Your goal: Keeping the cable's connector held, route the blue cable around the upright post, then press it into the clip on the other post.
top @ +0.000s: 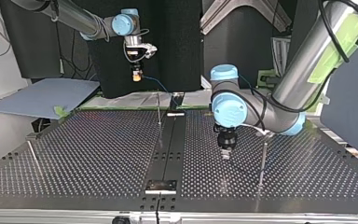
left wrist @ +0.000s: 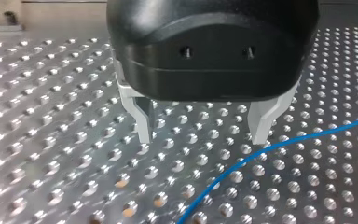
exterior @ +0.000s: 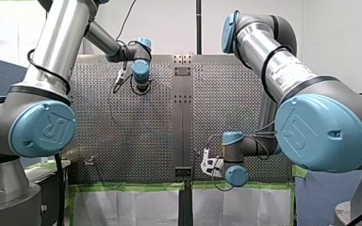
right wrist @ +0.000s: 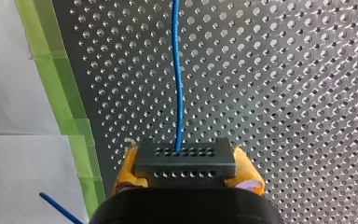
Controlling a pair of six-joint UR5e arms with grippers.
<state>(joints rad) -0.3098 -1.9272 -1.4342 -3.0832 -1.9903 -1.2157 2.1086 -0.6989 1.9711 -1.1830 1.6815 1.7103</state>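
Note:
My right gripper (right wrist: 185, 179) is shut with its yellow pads on the black connector block (right wrist: 185, 163). The blue cable (right wrist: 178, 79) runs straight out of the block over the perforated table. In the top view this gripper (top: 136, 77) hangs above the table's far edge, and the cable (top: 161, 86) slopes down toward a thin upright post (top: 159, 109). My left gripper (left wrist: 203, 135) is open, its metal fingers just over the table. The cable (left wrist: 279, 144) lies on the holes beside one fingertip, not between the jaws. A post with a pale clip on top (top: 264, 140) stands beside my left gripper (top: 226, 151).
A third thin post (top: 33, 156) stands near the top view's left edge. A black centre strip (top: 170, 144) with metal brackets runs down the table. Green tape (right wrist: 56, 70) and white sheeting border the table edge under my right gripper.

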